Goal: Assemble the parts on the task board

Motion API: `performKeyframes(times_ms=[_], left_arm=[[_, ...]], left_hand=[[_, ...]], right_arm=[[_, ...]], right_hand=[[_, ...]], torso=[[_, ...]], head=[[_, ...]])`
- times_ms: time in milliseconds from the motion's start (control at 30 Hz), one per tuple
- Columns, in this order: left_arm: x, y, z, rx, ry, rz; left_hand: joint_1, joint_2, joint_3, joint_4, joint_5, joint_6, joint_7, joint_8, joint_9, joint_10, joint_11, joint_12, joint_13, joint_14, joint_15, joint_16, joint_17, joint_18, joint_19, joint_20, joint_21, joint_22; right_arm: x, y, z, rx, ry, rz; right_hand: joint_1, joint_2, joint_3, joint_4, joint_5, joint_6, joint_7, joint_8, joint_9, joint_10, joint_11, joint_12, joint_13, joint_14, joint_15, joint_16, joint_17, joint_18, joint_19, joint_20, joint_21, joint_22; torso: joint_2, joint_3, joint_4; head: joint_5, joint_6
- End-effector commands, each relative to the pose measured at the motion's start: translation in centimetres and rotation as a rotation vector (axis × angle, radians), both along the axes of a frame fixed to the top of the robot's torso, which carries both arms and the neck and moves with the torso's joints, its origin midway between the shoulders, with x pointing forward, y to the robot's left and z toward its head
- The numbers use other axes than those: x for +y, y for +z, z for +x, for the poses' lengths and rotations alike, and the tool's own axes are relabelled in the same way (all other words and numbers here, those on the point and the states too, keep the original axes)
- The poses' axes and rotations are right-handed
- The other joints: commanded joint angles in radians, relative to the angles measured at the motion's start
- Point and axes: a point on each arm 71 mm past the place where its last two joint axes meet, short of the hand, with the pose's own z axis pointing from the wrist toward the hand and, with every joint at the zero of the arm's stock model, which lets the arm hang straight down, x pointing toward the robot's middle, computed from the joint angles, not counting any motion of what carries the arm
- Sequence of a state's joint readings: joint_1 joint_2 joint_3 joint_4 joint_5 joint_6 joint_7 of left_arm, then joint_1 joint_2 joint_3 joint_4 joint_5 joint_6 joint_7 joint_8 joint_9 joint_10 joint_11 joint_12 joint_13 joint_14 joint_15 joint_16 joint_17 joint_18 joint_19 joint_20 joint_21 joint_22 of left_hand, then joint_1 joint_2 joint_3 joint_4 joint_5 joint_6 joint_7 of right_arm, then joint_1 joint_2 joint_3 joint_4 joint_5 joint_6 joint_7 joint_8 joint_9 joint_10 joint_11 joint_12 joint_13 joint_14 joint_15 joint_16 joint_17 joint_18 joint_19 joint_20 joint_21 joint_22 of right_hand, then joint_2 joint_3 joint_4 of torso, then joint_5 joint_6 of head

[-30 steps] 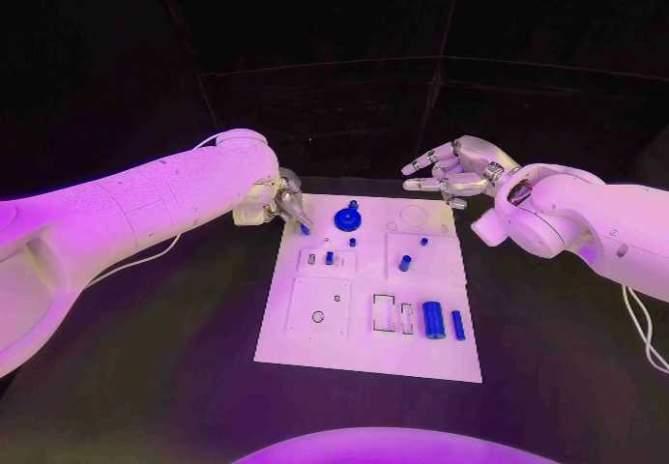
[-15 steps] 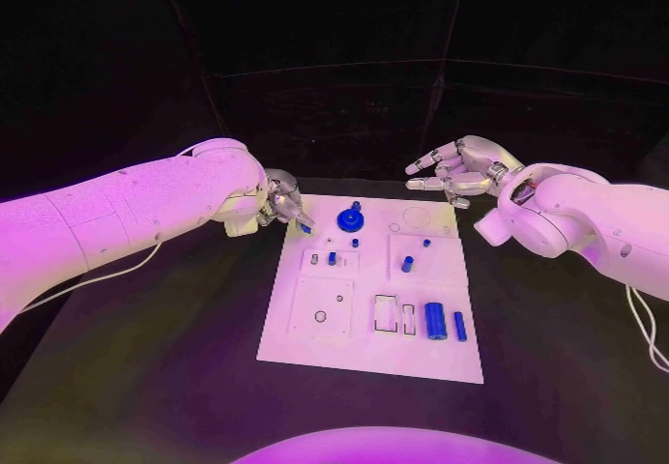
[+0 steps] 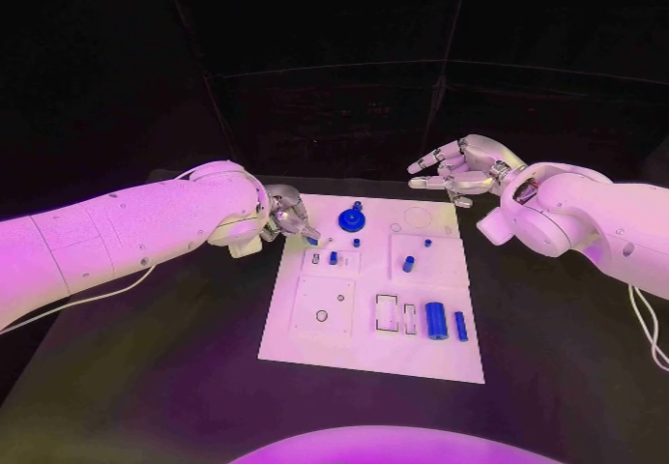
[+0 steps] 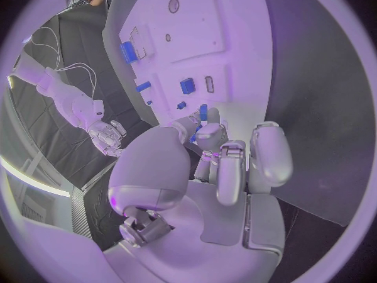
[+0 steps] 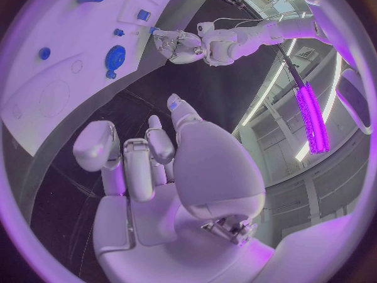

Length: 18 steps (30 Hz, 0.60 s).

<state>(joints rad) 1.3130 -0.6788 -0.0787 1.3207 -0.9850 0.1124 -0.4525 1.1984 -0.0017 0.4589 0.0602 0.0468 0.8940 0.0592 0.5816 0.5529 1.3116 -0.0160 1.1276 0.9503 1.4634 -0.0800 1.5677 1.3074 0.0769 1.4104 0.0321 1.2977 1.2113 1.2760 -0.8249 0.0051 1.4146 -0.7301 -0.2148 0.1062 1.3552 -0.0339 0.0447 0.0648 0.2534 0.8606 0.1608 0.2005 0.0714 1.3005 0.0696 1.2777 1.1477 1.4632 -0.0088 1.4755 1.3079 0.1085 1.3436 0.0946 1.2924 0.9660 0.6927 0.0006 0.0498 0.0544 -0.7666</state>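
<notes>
The white task board (image 3: 365, 338) lies mid-table, also seen in the left wrist view (image 4: 235, 56). My left hand (image 3: 289, 218) hovers at its far left corner and pinches a small blue part (image 3: 311, 238) between thumb and fingertip (image 4: 203, 113). A round blue knob (image 3: 349, 219) stands at the board's far end, with several small blue pegs (image 3: 407, 262) in front of it. Two blue cylinders (image 3: 434, 320) lie near the right edge. My right hand (image 3: 457, 166) hangs beyond the far right corner with its fingers apart (image 5: 149, 160) and nothing in them.
The black table (image 3: 167, 358) surrounds the board on every side. My left forearm (image 3: 126, 237) stretches over the table's left part. Rectangular recesses (image 3: 384, 314) and a round hole (image 3: 322, 315) mark the board's near half.
My left hand has carried the small blue part a little to the right and nearer, over the board's far left corner; the hand has risen a little. The right hand has barely moved.
</notes>
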Motion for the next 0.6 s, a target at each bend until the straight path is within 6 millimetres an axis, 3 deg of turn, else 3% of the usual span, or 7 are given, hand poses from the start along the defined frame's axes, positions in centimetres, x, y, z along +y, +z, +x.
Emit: performKeyframes(times_ms=[33,233,600], left_arm=[[-0.3,-0.2,-0.2,-0.021,-0.022,0.038],[-0.6,-0.8,-0.6,-0.007,-0.052,0.098],[-0.9,-1.4,-0.9,0.019,-0.081,0.143]], left_hand=[[-0.004,-0.002,0.137,-0.132,0.003,0.004,0.0,0.004,0.0,0.006,-0.001,-0.003,-0.001,0.107,0.006,0.003,0.263,0.007,0.002,0.004,-0.005,0.001],[-0.005,-0.002,0.141,-0.132,0.003,0.004,-0.001,0.005,0.001,0.005,-0.001,-0.005,-0.004,0.107,0.006,0.003,0.263,0.008,0.001,0.004,-0.006,0.0],[-0.008,-0.005,0.151,-0.134,0.004,0.004,-0.001,0.009,0.002,0.006,-0.002,-0.005,-0.003,0.107,0.005,0.003,0.263,0.008,0.001,0.004,-0.006,0.0]], right_arm=[[0.1,0.1,0.0,-0.006,0.01,-0.004],[0.2,0.1,0.0,-0.004,0.014,-0.008],[0.2,0.1,0.0,-0.002,0.016,-0.01]], right_hand=[[0.0,0.006,-0.005,-0.003,0.002,-0.006,-0.002,0.004,-0.002,-0.006,0.0,-0.005,-0.001,0.062,-0.002,-0.002,0.044,0.002,-0.006,-0.002,-0.006,-0.001],[0.0,0.006,-0.005,-0.003,0.002,-0.006,-0.002,0.004,-0.002,-0.006,0.0,-0.005,-0.001,0.062,-0.002,-0.002,0.044,0.002,-0.006,-0.002,-0.006,-0.001],[0.0,0.006,-0.005,-0.003,0.002,-0.006,-0.002,0.004,-0.002,-0.006,0.0,-0.005,-0.001,0.062,-0.002,-0.002,0.044,0.002,-0.006,-0.002,-0.006,-0.001]], torso=[[0.001,-0.0006,0.0008],[0.002,0.0012,-0.0027],[0.001,0.0012,-0.0024]], head=[[0.001,-0.001],[0.005,-0.001],[0.004,-0.007]])
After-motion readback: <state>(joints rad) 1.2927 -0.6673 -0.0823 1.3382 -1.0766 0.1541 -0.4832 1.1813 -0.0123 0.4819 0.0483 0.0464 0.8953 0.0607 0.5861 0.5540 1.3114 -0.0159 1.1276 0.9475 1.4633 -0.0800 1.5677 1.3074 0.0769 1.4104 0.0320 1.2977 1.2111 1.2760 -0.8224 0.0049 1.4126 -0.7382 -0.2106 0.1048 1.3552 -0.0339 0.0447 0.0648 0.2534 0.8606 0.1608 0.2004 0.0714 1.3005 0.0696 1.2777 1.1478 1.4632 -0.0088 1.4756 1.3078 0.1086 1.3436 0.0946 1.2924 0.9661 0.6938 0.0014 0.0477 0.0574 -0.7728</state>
